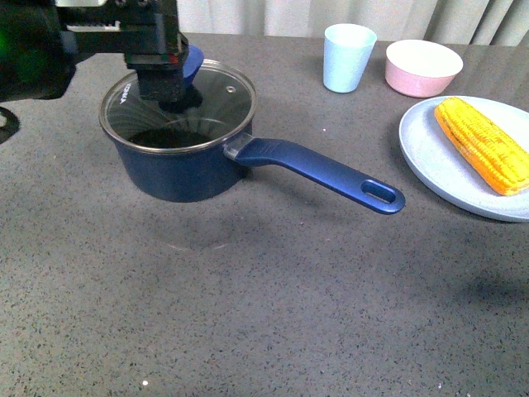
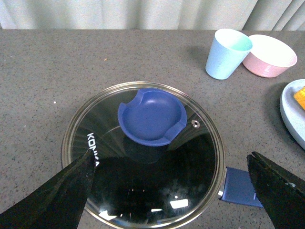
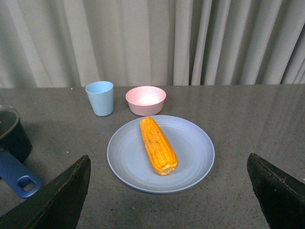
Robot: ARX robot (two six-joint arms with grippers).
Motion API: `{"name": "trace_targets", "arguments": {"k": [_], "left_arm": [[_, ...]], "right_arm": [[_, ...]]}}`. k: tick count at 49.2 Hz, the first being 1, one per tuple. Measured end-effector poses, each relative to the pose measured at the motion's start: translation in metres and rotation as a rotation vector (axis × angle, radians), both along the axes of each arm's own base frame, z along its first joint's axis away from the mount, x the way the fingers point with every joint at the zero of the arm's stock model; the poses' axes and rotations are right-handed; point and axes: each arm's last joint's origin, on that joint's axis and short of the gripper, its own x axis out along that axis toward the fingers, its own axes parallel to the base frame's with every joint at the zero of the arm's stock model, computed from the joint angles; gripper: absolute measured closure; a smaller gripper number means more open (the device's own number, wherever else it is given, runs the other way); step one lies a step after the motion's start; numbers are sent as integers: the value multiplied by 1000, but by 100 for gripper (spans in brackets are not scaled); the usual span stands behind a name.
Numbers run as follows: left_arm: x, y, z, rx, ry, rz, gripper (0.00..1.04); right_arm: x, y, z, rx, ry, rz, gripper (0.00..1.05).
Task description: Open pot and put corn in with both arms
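Observation:
The dark blue pot (image 1: 178, 169) stands at the left of the table with its glass lid (image 1: 219, 103) on and its long handle (image 1: 331, 174) pointing right. My left gripper (image 1: 165, 87) hovers open just above the lid, over the blue knob (image 2: 151, 116). Its jaws stand wide apart to either side of the lid (image 2: 143, 191). The yellow-orange corn (image 1: 483, 145) lies on a pale blue plate (image 1: 438, 165) at the right. My right gripper (image 3: 169, 210) is open, short of the plate (image 3: 190, 157), with the corn (image 3: 157, 144) ahead of it. It is out of the front view.
A pale blue cup (image 1: 348, 56) and a small pink bowl (image 1: 422, 67) stand at the back, between pot and plate. Both also show in the right wrist view, cup (image 3: 100, 98) and bowl (image 3: 146, 99). Curtains hang behind the grey table.

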Motion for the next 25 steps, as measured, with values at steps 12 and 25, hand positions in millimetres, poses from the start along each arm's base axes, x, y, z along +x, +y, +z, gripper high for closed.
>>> {"name": "trace_targets", "arguments": {"k": [12,25], "left_arm": [[25,-15,-15,28,22,25,9],[48,-24,-23,41,26,50,9]], "right_arm": [[0,0,0,0,0,0,9],[0,0,0,0,0,0,9]]}}
